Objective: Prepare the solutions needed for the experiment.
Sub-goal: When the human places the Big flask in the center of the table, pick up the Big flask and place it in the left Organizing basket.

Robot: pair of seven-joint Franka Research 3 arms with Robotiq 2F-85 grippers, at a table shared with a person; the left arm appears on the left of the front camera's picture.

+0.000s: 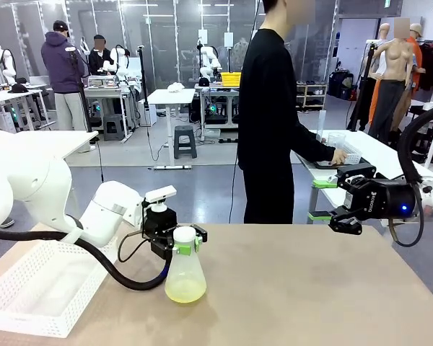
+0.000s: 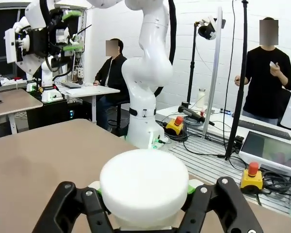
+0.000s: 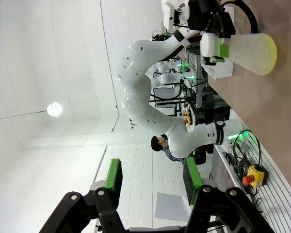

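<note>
Yellow solution (image 1: 185, 290) lies as a shallow layer in the bottom of a frosted flask (image 1: 185, 277) held upright just above the brown desk (image 1: 310, 295), left of the middle and just right of a white tray (image 1: 29, 288). White-shelled, the left arm stretches low from the left, wrist level, its gripper (image 1: 179, 247) with jaws clamped on the flask's neck under the white cap (image 2: 143, 183). At the far right the right gripper (image 1: 322, 199) hangs level above the desk edge, jaws apart, holding nothing.
</note>
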